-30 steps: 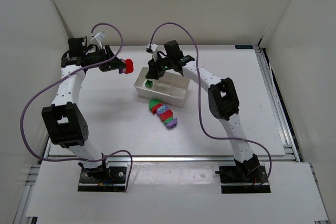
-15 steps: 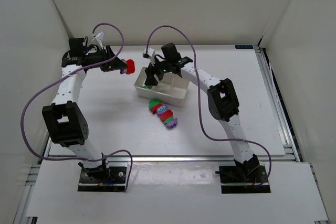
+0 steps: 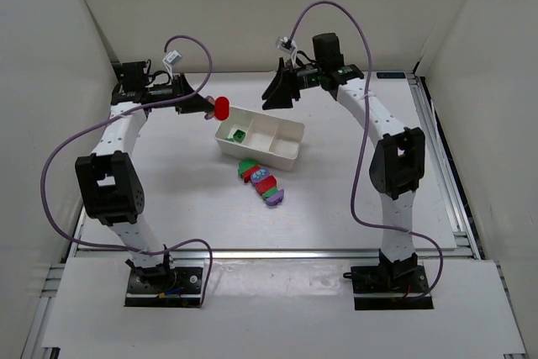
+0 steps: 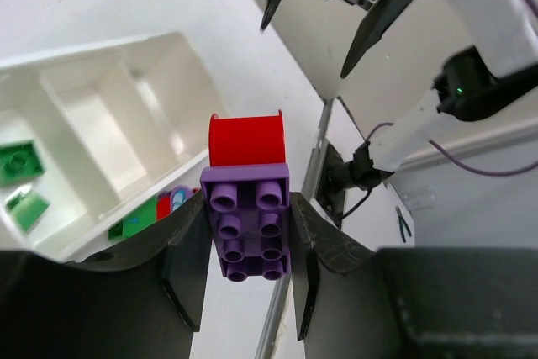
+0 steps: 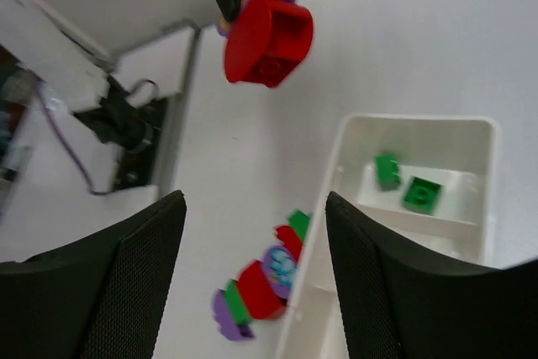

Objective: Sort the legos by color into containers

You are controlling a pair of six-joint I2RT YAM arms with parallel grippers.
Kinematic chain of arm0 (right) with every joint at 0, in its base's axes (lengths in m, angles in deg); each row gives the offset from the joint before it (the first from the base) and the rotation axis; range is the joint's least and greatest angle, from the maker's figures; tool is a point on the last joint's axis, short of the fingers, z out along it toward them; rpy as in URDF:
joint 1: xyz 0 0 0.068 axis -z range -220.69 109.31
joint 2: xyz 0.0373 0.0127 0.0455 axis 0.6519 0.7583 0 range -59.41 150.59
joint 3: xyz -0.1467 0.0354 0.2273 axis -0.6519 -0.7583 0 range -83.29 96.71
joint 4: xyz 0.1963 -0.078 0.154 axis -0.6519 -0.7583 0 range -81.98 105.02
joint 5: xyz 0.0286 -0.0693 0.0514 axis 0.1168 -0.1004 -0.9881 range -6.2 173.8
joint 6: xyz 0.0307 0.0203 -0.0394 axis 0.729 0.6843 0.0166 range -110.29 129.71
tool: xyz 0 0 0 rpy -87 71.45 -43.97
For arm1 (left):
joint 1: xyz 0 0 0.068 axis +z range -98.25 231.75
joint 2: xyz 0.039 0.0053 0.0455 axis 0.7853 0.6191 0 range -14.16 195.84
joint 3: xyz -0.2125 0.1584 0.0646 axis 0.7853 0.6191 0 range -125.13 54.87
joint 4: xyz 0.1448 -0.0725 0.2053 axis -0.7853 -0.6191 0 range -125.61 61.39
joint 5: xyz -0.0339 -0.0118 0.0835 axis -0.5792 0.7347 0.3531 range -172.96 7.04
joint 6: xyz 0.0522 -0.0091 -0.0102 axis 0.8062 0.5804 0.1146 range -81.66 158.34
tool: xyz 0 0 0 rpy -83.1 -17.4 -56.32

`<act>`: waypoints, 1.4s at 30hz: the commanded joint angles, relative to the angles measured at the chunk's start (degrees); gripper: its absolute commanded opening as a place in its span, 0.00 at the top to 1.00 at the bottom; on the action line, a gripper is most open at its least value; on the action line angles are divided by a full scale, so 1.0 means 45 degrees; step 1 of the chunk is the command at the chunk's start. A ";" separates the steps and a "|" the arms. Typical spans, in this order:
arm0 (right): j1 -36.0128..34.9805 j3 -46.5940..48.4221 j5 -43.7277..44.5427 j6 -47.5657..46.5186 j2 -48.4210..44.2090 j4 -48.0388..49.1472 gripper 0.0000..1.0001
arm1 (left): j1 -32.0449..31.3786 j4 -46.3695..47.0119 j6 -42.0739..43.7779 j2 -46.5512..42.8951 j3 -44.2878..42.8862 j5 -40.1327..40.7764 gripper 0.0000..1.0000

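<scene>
Sorting step: left pincer [image 3: 204,108] clamps a joined purple-and-red lego pair [image 4: 247,208] just left of the tray [image 3: 288,152]; right pincer [image 3: 279,94], apart and empty at upper centre, probably must pull the 2 bricks apart next.

The left arm [image 3: 118,136] and right arm [image 3: 374,115] are built of white links and black joint housings; a purple cable [image 3: 326,3] is looped along each.
</scene>
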 commanded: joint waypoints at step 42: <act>-0.1716 0.1805 -0.2011 0.6833 0.2197 0.3728 0.98 | -0.1949 0.4409 -0.2182 0.0278 0.0403 -0.1842 0.77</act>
